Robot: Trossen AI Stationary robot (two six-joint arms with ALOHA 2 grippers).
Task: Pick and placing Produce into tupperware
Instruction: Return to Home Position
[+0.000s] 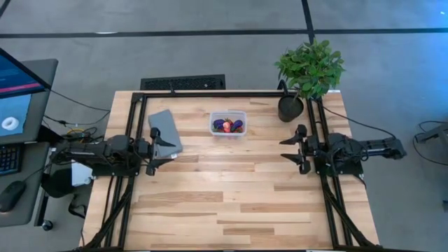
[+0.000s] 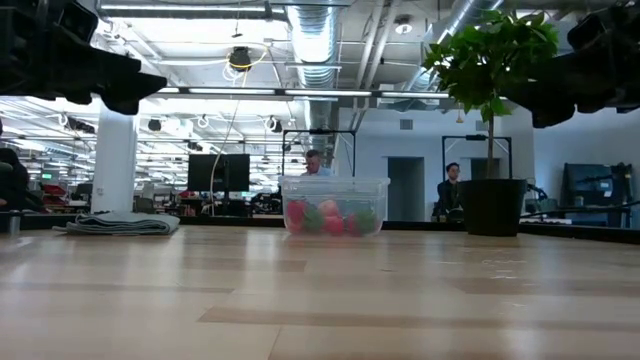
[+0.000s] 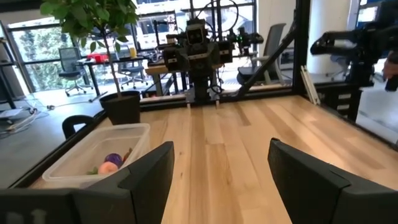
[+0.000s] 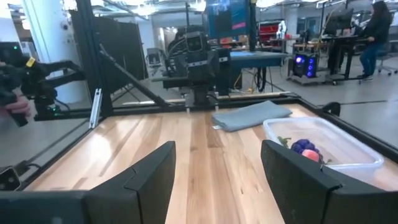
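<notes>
off to either side of the tupperware (image 1: 213, 117), my left gripper (image 1: 166, 152) and right gripper (image 1: 285, 150) hang spread wide and empty, parked clear of it i'd guess because the produce (image 1: 228, 127) sits piled inside, none visible outside it.

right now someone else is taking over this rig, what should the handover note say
Left end effector: open, holding nothing, at the left side of the table, by the grey cloth.
Right end effector: open, holding nothing, at the right side, near the potted plant.
Things: all the produce in view lies inside the tupperware, between the arms near the back edge.
Done: the picking, by the look of it.
Left: probably only parking the arms; the lid is off.
</notes>
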